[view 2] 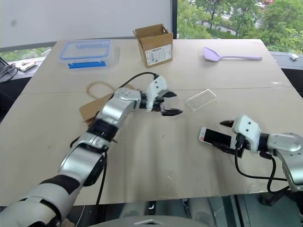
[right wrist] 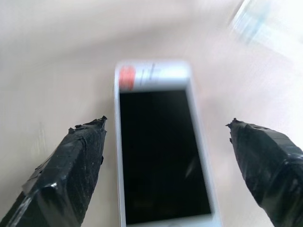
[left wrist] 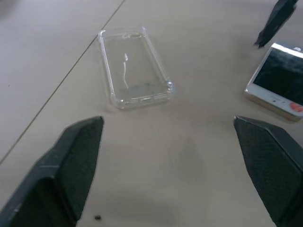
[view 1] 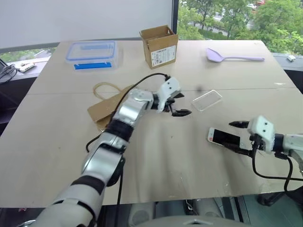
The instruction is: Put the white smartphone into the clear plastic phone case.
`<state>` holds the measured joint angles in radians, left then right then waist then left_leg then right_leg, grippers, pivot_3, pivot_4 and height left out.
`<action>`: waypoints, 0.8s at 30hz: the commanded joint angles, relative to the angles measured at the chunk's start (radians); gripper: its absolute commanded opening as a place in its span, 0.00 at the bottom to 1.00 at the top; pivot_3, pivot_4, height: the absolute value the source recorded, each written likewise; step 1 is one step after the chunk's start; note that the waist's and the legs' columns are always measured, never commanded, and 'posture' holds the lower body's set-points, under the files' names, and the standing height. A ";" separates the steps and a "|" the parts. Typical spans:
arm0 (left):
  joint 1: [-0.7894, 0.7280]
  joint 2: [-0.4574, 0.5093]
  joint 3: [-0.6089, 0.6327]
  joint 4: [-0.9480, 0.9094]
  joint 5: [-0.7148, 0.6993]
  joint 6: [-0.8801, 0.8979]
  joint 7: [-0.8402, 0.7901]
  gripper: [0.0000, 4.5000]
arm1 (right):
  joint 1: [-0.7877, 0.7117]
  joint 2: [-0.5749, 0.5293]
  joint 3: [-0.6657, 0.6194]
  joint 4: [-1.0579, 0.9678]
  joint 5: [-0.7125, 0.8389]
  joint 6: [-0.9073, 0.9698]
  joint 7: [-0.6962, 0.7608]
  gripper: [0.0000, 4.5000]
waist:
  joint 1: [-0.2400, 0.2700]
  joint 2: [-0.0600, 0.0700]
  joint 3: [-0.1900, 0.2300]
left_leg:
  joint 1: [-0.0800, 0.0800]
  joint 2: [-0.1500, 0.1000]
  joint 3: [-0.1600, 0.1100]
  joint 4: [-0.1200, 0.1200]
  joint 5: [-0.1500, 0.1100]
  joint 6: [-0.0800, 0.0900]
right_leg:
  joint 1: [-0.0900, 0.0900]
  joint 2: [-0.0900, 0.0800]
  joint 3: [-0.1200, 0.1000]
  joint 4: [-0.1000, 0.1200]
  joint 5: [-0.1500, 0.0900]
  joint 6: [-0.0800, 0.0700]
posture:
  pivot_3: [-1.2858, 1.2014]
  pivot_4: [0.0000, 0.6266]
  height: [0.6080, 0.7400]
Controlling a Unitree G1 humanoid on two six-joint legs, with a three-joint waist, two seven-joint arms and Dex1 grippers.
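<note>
While empty, clear plastic phone case (view 1: pixel 207 100) lies beside white smartphone (view 1: pixel 223 137).

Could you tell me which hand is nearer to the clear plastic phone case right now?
Left. The left hand hovers open just beside the clear plastic phone case; the right hand sits farther off, straddling the white smartphone.

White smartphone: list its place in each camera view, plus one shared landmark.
Left eye view: white smartphone lower right, by the right gripper.
Right eye view: lower right.
Left wrist view: right edge.
Right wrist view: centre, between open fingers.
Shared landmark: clear phone case.
</note>
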<state>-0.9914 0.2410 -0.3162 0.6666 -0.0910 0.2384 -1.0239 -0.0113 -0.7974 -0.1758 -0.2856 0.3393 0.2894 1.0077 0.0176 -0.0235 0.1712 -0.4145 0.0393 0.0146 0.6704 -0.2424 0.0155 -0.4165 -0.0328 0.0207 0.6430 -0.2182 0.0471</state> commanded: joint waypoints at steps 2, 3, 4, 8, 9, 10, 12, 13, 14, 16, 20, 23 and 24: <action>-0.129 -0.103 -0.006 0.228 0.066 -0.134 0.026 1.00 | 0.058 0.040 -0.119 -0.197 0.066 0.103 -0.147 1.00 | -0.002 0.000 0.000 | 0.000 0.000 0.000 0.000 0.000 0.000 | 0.000 0.000 0.000 -0.001 0.000 0.000 | 0.52 0.24 1.00; -0.154 -0.127 -0.009 0.278 0.082 -0.149 0.033 1.00 | 0.071 0.053 -0.124 -0.223 0.062 0.116 -0.178 1.00 | -0.003 -0.001 0.000 | -0.001 0.000 0.000 0.000 0.000 0.000 | 0.000 0.000 0.000 -0.002 0.000 0.001 | 0.52 0.24 1.00; -0.177 -0.149 -0.013 0.326 0.101 -0.162 0.045 1.00 | 0.084 0.066 -0.126 -0.247 0.060 0.129 -0.208 1.00 | -0.003 -0.001 0.000 | 0.000 0.000 0.000 0.000 0.000 0.000 | 0.000 0.000 0.000 -0.002 0.000 0.001 | 0.52 0.24 1.00; -0.248 -0.229 -0.029 0.492 0.186 -0.154 0.146 0.95 | 0.120 0.117 -0.117 -0.307 0.042 0.161 -0.301 1.00 | -0.006 0.000 0.000 | 0.000 0.000 0.000 -0.001 0.000 0.000 | -0.002 0.000 0.000 0.000 -0.002 0.004 | 0.52 0.24 1.00; -0.257 -0.246 -0.036 0.524 0.209 -0.146 0.164 0.88 | 0.127 0.127 -0.113 -0.318 0.037 0.165 -0.318 1.00 | -0.005 0.000 0.000 | 0.000 0.000 -0.001 -0.001 0.000 0.000 | -0.002 0.000 0.000 0.000 -0.002 0.004 | 0.52 0.24 1.00; -0.260 -0.259 -0.046 0.549 0.230 -0.141 0.170 0.82 | 0.135 0.134 -0.110 -0.331 0.035 0.170 -0.332 1.00 | -0.005 0.000 0.000 | 0.000 0.000 -0.001 -0.001 0.000 0.000 | -0.002 0.000 0.000 0.000 -0.002 0.004 | 0.52 0.24 1.00; -0.261 -0.272 -0.050 0.577 0.254 -0.143 0.170 0.59 | 0.148 0.144 -0.109 -0.352 0.036 0.180 -0.351 1.00 | -0.006 0.000 0.000 | 0.000 0.000 -0.001 -0.001 0.000 0.000 | -0.002 0.000 0.000 0.000 -0.003 0.004 | 0.52 0.24 1.00; -0.260 -0.274 -0.052 0.584 0.264 -0.145 0.164 0.48 | 0.155 0.146 -0.109 -0.362 0.036 0.182 -0.357 1.00 | -0.006 0.000 0.000 | 0.000 0.000 -0.001 -0.001 0.000 0.000 | -0.002 0.000 0.000 0.000 -0.002 0.004 | 0.52 0.24 1.00; -0.258 -0.273 -0.052 0.588 0.271 -0.147 0.156 0.37 | 0.165 0.146 -0.111 -0.370 0.037 0.182 -0.360 1.00 | -0.006 0.000 0.000 | 0.000 0.000 -0.001 -0.001 0.000 0.000 | -0.002 0.000 0.000 0.000 -0.002 0.004 | 0.52 0.24 1.00; -0.254 -0.267 -0.042 0.586 0.274 -0.152 0.141 0.15 | 0.185 0.144 -0.115 -0.381 0.040 0.185 -0.361 1.00 | -0.005 0.000 0.000 | 0.000 0.000 -0.001 -0.001 0.000 0.000 | -0.002 0.000 0.000 0.000 -0.002 0.004 | 0.52 0.24 1.00; -0.238 -0.211 -0.004 0.540 0.252 -0.148 0.080 0.01 | 0.229 0.131 -0.100 -0.390 0.027 0.170 -0.344 1.00 | -0.010 0.000 0.000 | 0.000 0.000 -0.001 -0.001 0.000 0.000 | -0.002 0.000 0.000 0.001 -0.002 0.004 | 0.52 0.24 1.00; -0.191 -0.131 0.028 0.399 0.211 -0.089 -0.029 0.01 | 0.235 0.131 -0.089 -0.396 0.029 0.169 -0.340 1.00 | -0.032 0.000 0.000 | 0.001 0.000 -0.001 -0.001 0.000 0.000 | -0.002 0.000 0.001 0.002 -0.002 0.003 | 0.52 0.24 1.00; -0.157 -0.099 0.036 0.308 0.191 -0.044 -0.069 0.01 | 0.232 0.130 -0.086 -0.397 0.034 0.171 -0.336 1.00 | -0.037 0.000 0.000 | 0.001 0.000 -0.001 -0.001 0.000 0.000 | -0.002 0.001 0.001 0.003 -0.002 0.003 | 0.52 0.24 1.00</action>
<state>-1.1610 0.1141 -0.3043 1.0672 0.1249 0.1527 -1.0413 0.2265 -0.6597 -0.2539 -0.6429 0.3623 0.4741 0.6683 -0.0195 -0.0232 0.1709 -0.4132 0.0397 0.0139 0.6692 -0.2427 0.0159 -0.4190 -0.0320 0.0220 0.6470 -0.2198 0.0496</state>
